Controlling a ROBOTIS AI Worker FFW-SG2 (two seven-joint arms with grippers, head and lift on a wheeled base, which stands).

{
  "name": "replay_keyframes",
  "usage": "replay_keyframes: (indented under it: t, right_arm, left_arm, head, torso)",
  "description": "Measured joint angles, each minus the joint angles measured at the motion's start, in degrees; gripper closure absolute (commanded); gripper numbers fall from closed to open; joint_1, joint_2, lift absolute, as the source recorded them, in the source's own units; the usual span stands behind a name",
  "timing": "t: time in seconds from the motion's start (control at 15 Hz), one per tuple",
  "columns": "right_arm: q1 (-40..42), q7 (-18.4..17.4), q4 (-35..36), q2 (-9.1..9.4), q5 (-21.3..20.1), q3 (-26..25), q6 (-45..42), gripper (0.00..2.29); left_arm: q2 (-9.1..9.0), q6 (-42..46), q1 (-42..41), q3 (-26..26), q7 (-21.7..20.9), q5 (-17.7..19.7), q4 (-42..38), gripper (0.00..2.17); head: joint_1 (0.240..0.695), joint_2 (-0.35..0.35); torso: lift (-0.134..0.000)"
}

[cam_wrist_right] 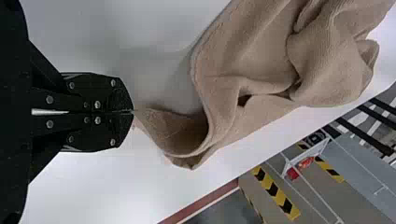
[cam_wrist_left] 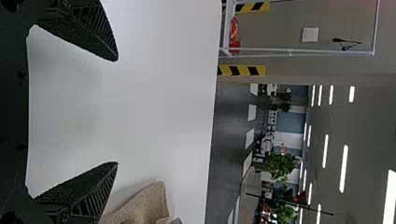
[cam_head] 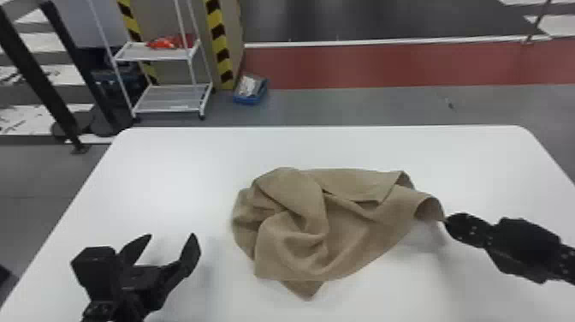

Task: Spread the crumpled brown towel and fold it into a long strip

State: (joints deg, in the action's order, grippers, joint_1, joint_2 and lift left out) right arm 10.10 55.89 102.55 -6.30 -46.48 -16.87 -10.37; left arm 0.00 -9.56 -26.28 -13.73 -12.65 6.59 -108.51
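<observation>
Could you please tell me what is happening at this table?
The robot is working on a crumpled brown towel. Its right hand is shut on one corner, holding it a little above the white table, while most of the towel lies bunched up. The left hand is open and empty, to the left of the towel. It is neither spread nor folded into a strip yet.

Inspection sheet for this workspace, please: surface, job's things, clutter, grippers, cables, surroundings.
Surface: white table, rounded far corners.
Job's things: brown towel, crumpled, folds overlapping; its right end appears raised.
Clutter: nothing seen on the table.
Left gripper: open, left of the towel, holding nothing.
Right gripper: shut on the towel's edge.
Cables: nothing seen on the table.
Surroundings: beyond the table, white rack with red-orange items; blue container on the floor.
</observation>
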Motion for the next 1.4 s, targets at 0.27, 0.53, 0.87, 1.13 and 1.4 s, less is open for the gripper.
replay_keyframes:
  t: [0.27,0.53,0.87,1.13,1.4]
  right_arm:
    - [-3.05,-1.7,-0.61,-2.45,-0.99,-5.14,-1.29,1.75]
    - [-6.15,-4.37,-7.24,-5.84,-2.29,-6.94,-0.99,0.0]
    - [-3.19,7.23,2.2,-5.06,-0.55,-11.57,1.27,0.05]
    - [0.95,15.24,14.6,-3.85,5.53,-10.18,3.55,0.05]
    - [2.83,18.16,25.71,0.68,9.33,6.65,21.96,0.04]
  left_arm:
    - [0.0,0.08,-0.15,-0.12,0.07,0.11,-0.01,0.08]
    - [0.0,0.05,-0.22,-0.17,0.09,0.52,-0.63,0.08]
    - [0.0,-0.78,-1.24,-0.48,0.17,0.62,-3.0,0.08]
    - [0.0,-1.43,-1.64,-1.06,0.19,1.15,-5.22,0.08]
    - [0.0,-3.34,-2.48,-2.34,0.03,2.27,-7.66,0.08]
  head:
    - [0.695,-0.02]
    - [0.695,-0.082]
    - [0.695,-0.099]
    - [0.695,-0.06]
    - [0.695,0.154]
  torso:
    - [-0.125]
    - [-0.125]
    - [-0.125]
    - [-0.125]
    - [-0.125]
